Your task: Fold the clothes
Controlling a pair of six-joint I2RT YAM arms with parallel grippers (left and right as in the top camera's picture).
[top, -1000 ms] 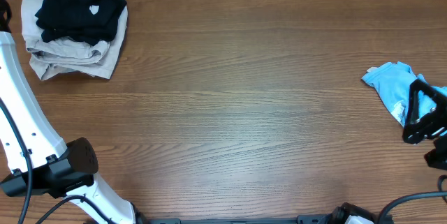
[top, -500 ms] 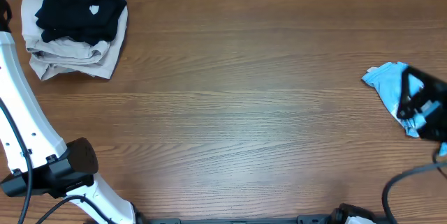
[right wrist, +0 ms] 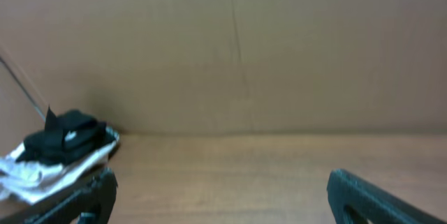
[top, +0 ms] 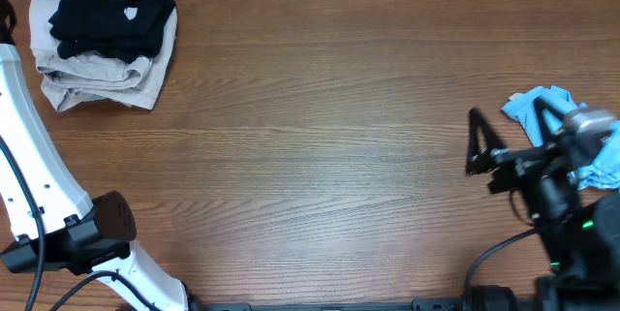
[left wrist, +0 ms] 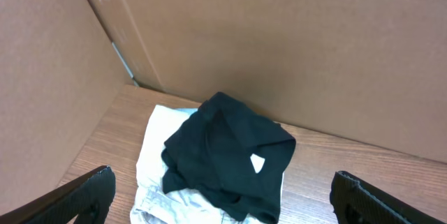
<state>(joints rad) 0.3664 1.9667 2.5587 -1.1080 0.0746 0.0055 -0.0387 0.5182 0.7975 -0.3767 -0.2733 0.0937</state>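
The blue garment (top: 528, 108) lies crumpled at the table's (top: 320, 156) right edge, partly under the right arm. The right end effector (right wrist: 220, 178) is spread wide, empty, and aimed away from it. It should turn toward the cloth, pinch 1 corner and drag it to the bare middle. The left end effector (left wrist: 220, 178) gapes empty over the folded stack. Only the overhead view shows the blue cloth. The left wrist view shows the black garment (left wrist: 227, 151) atop the beige garment (left wrist: 150, 158).
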